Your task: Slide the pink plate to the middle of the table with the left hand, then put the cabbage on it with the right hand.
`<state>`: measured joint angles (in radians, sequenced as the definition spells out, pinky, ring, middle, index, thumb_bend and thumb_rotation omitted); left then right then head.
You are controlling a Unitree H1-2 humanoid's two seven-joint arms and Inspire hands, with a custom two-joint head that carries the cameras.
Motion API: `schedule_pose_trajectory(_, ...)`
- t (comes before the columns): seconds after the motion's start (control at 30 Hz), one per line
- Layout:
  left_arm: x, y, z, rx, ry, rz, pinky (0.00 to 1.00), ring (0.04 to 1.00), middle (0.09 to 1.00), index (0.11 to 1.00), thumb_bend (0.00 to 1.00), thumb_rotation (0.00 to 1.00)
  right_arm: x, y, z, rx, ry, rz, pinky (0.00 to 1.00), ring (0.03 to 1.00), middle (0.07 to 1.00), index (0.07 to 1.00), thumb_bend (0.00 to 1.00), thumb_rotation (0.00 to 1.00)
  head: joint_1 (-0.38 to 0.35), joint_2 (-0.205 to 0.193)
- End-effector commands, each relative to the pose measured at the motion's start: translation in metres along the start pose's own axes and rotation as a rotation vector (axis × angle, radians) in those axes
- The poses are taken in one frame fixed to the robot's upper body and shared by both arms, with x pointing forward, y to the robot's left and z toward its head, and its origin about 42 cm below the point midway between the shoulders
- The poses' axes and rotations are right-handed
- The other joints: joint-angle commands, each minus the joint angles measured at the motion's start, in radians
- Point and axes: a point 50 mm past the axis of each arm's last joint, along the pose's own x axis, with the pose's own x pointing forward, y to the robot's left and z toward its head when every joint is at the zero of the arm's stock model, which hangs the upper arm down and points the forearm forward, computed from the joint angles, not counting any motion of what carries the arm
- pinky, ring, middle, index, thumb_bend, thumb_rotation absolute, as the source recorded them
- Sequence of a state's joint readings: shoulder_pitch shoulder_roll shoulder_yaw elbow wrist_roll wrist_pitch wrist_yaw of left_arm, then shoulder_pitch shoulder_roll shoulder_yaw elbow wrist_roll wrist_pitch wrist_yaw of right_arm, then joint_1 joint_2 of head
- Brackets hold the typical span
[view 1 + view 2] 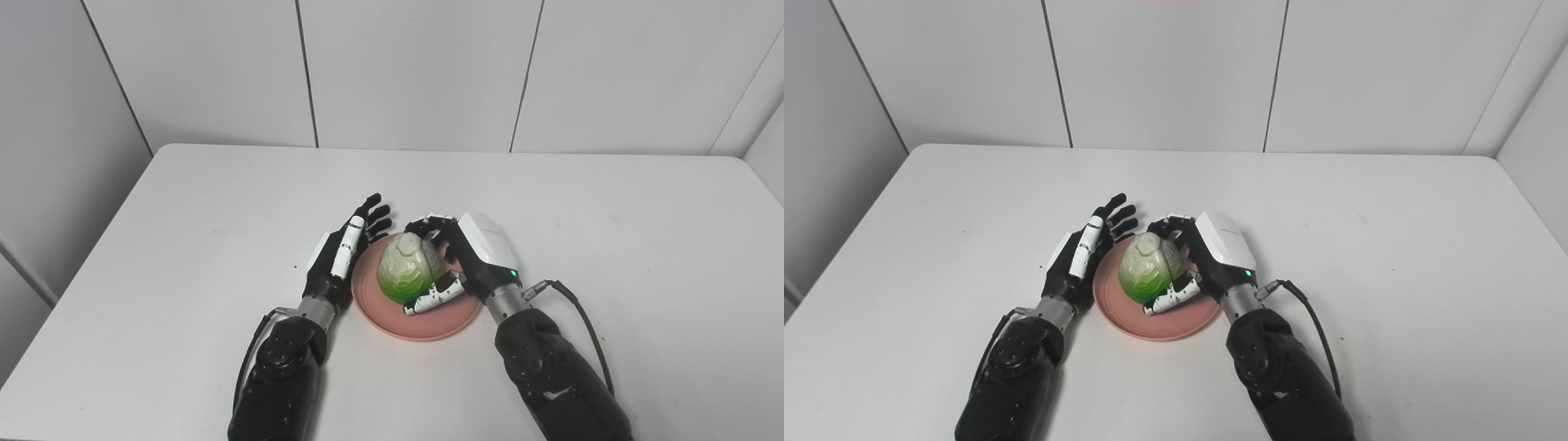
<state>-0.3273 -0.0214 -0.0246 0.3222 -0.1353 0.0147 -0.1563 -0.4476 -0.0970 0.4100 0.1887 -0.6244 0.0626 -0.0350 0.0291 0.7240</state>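
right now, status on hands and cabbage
Left hand open beside pink plate. Right hand shut on cabbage, cabbage over the plate. Nothing in the way.

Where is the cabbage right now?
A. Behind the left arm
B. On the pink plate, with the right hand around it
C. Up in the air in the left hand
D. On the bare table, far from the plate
B: the cabbage sits on the plate, the right hand wrapped around it.

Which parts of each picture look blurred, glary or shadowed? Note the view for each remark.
Left eye view: even, soft light; faint shadow under the pink plate; the cabbage is sharp. Right eye view: the same flat light, mild sheen on the right hand, no blur.
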Motion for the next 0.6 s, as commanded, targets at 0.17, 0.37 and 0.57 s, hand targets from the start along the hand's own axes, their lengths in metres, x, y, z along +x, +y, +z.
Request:
schedule_pose_trajectory(0.17, -0.0083, 0.0004, -0.0208, -0.033, 0.112, 0.016, 0.87, 0.895, 0.906, 0.895, 0.41, 1.0, 0.008, -0.0135, 0.0179, -0.047, -0.102, -0.005, 0.47, 0.54, 0.553, 0.5, 0.52, 0.08, 0.001, 0.002)
schedule_pose_trajectory(0.37, -0.0085, 0.0003, -0.0205, -0.048, 0.114, 0.023, 0.87, 0.901, 0.903, 0.885, 0.41, 0.98, 0.0075, -0.0155, 0.0198, -0.086, -0.099, 0.024, 0.53, 0.604, 0.661, 0.681, 0.75, 0.24, 0.002, 0.004)
schedule_pose_trajectory(0.57, -0.0088, 0.0009, -0.0192, -0.052, 0.116, 0.013, 0.88, 0.92, 0.917, 0.913, 0.4, 1.0, 0.0058, -0.019, 0.0222, -0.137, -0.104, 0.099, 0.61, 0.725, 0.779, 0.788, 0.8, 0.37, -0.003, 0.005)
